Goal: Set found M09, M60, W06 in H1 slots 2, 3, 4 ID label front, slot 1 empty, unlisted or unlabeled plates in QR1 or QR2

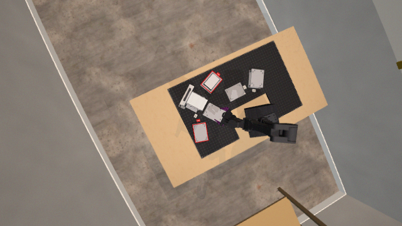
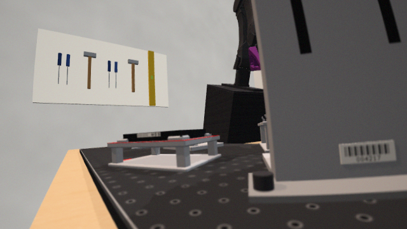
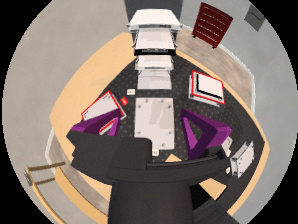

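Note:
The plate hotel H1 (image 1: 195, 101) (image 3: 154, 26) stands at the left of the black deck. In the wrist view it shows white plate layers on its shelves; the labels are too small to read. Its grey side wall (image 2: 334, 95) fills the right of the exterior view. My gripper (image 1: 221, 115) (image 3: 150, 111) is open and empty, its purple fingers spread over the near end of a grey nest (image 1: 212, 111) (image 3: 154, 104) in front of the hotel. I cannot tell whether a plate lies on that nest. Only one purple finger (image 2: 253, 58) shows beside the hotel wall.
Two red-edged nests flank the hotel: one (image 1: 211, 81) (image 3: 208, 87) with a white inside, one (image 1: 200, 132) (image 3: 101, 108) (image 2: 165, 144) grey. Two more grey nests (image 1: 235, 91) (image 1: 256, 78) stand further right. The arm base (image 1: 262, 120) sits in the deck's notch.

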Tool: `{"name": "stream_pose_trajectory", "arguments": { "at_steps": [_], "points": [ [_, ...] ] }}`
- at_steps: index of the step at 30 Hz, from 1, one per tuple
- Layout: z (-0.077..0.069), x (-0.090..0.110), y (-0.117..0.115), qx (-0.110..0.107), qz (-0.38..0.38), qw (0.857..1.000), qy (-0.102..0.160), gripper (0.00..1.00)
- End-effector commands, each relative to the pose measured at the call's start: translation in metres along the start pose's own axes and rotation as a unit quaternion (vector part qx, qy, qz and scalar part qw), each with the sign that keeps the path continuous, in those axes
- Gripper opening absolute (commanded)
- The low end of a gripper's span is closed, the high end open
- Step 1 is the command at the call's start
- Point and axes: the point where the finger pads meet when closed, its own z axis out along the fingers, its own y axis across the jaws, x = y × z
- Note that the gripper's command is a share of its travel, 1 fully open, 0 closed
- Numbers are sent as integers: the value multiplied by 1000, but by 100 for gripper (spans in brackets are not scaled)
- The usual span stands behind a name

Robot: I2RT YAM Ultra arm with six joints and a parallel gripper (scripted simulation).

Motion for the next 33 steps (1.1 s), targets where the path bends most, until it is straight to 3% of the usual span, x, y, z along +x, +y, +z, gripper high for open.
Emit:
{"name": "stream_pose_trajectory", "arguments": {
  "at_steps": [1,33],
  "points": [
    [-6,7,-6,13,-8,999,29,100],
    [-68,-64,-3,13,-8,999,28,100]
  ]
}}
